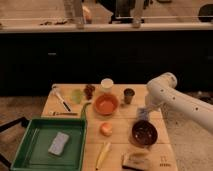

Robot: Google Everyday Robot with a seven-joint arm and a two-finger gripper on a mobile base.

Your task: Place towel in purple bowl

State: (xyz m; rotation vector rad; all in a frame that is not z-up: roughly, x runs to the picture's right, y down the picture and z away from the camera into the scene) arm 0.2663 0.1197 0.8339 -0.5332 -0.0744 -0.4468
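Note:
The purple bowl (144,133) stands on the right side of the wooden table, dark with a glossy inside. My white arm comes in from the right. Its gripper (144,113) points down just behind the bowl's far rim. A small, bunched, pale blue-grey towel (143,116) hangs at the gripper's tip, and the gripper looks shut on it. The towel is a little above the table, behind the bowl and not inside it.
An orange bowl (106,104) and a small dark cup (129,95) stand left of the gripper. A green tray (30,151) holding a blue-grey sponge pad (58,143) is at the front left. An orange fruit (105,129), a banana (103,154), utensils and small items lie around.

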